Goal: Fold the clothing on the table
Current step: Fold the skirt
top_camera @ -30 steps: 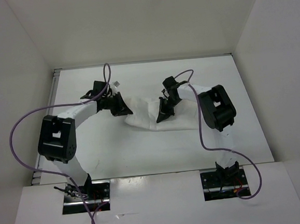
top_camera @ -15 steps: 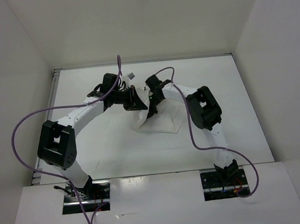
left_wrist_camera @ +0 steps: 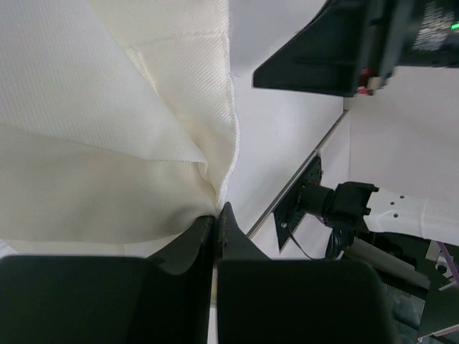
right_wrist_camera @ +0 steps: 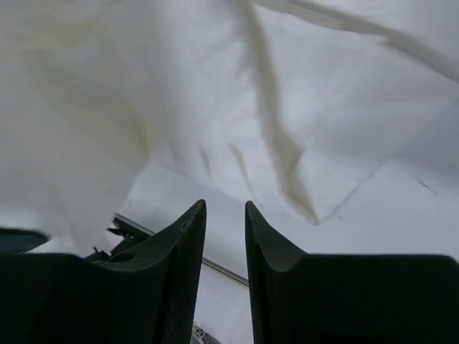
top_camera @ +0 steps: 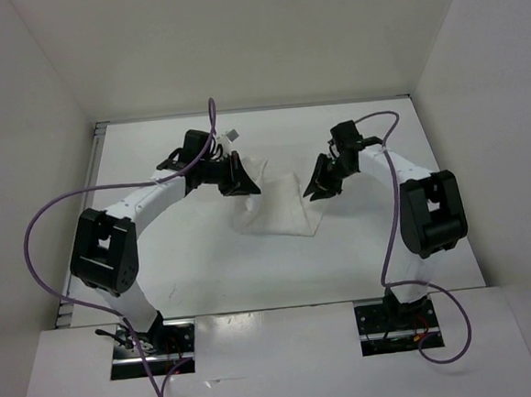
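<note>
Two arms reach over the white worktop (top_camera: 207,267).

Left of centre, top view: left hand (top_camera: 237,176) is pinched tight on the upper left corner of the clothing (top_camera: 280,208). In the left wrist view its fingers (left_wrist_camera: 192,240) meet with a fold of white cloth caught between them, and the fabric fans out above.

Centre: the clothing is a rumpled white sheet in the middle of the worktop. It is raised at the held corner and spreads down and right from there. The lower edge probably lies flat, but white on white makes it hard to read.

Right of centre: right hand (top_camera: 318,181) sits just beside the clothing's right edge. In the right wrist view its fingers (right_wrist_camera: 179,272) stand partly apart with nothing between them, and the cloth hangs ahead.
</note>
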Robot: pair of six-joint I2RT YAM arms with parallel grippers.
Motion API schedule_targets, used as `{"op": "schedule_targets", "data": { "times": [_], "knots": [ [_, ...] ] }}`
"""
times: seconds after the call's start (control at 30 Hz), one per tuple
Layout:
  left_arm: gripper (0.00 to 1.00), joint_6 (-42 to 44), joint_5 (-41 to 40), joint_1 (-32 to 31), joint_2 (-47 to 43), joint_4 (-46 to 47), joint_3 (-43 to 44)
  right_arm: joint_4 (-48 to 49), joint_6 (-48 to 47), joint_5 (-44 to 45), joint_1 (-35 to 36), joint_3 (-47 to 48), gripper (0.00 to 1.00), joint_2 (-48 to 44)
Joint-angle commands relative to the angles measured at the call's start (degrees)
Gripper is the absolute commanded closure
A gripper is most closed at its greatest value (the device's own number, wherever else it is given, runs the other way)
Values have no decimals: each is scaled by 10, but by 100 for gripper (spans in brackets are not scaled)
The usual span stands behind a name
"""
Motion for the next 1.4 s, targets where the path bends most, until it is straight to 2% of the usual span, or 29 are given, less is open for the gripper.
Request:
{"op": "schedule_targets", "data": {
  "times": [0.0,0.27,0.43,0.63,0.73,0.8,0.87,0.9,1.0,1.03,1.13,1.2,1.37],
  "knots": [
    [100,11,7,-4,18,13,31,-16,-4,38,-4,-52,66,23],
    [100,6,0,-42,110,13,111,26,-24,9,-4,-40,69,138],
    [100,6,0,-89,164,7,170,32,-24,2,-4,-40,70,155],
    [100,-21,7,-128,210,22,203,37,-24,2,-4,-40,72,167],
    [100,-21,-6,-140,229,1,215,37,-24,2,-4,-34,72,167],
    [88,-26,-15,-147,247,-4,226,37,-24,2,-4,-34,72,152],
    [66,-39,-28,-147,268,-11,231,24,-24,11,-10,-34,72,136],
    [50,-52,-28,-147,268,-11,231,18,-24,29,-10,-34,72,110],
    [37,-78,-28,-147,275,11,249,-18,1,84,-36,-41,73,44],
    [31,-84,-28,-147,267,11,261,-48,8,133,-50,-47,73,-9],
    [30,-111,7,-147,242,36,282,-90,21,217,-62,-41,71,-109],
    [29,-116,12,-147,201,58,282,-127,21,235,-62,-26,70,-139],
    [28,-103,-32,-120,89,34,266,-111,0,134,-47,18,69,-127]
  ]
}}
